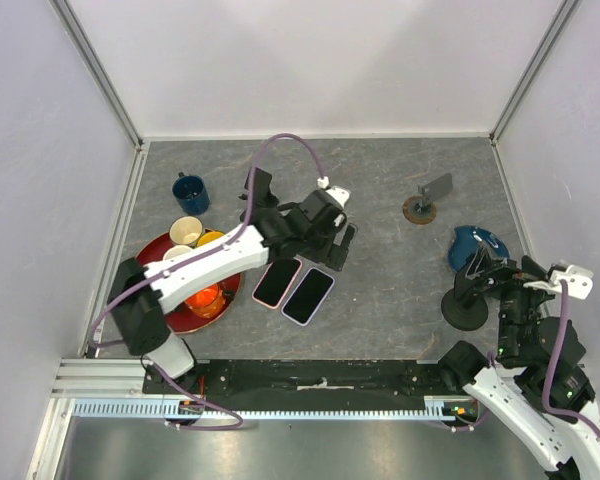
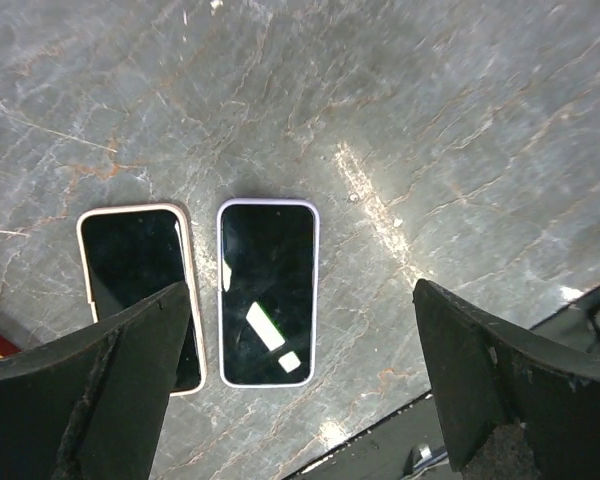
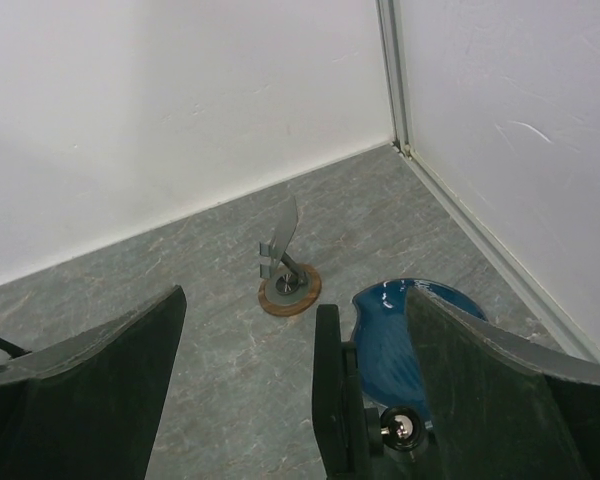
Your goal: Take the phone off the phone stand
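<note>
- table (image 1: 380, 170): slick-looking stone top, so a nudged phone probably slides instead of stopping
- left arm (image 1: 210, 262): reaches over the red tray (image 1: 158, 243) left of the lilac phone (image 2: 268, 290); a low elbow could tip the cups (image 1: 187, 231)
- left gripper (image 1: 335, 243): hangs just beyond the lilac phone, fingers (image 2: 110, 385) wide, holding nothing; dropping lower risks clipping a phone edge or pushing both phones
- right gripper (image 3: 295, 298): well right of the lilac phone, fingers wide, empty; a swing could knock over the black stand (image 1: 464, 305) close by it
- blue bowl (image 1: 477, 245): far right of the lilac phone; touching the black stand or just beside it, can't tell
- black stand: right of the lilac phone, no phone visible on it
- lilac phone: likely the task's thing, flat on the table, screen up, off any stand; task looks done, so the main risk is a needless regrasp
- cream-cased phone (image 2: 135, 265): just left of the lilac phone, nearly touching; easy wrong-phone mix-up
- small stand (image 1: 427, 200): beyond and right of the lilac phone, bare, looks light and tippy
</note>
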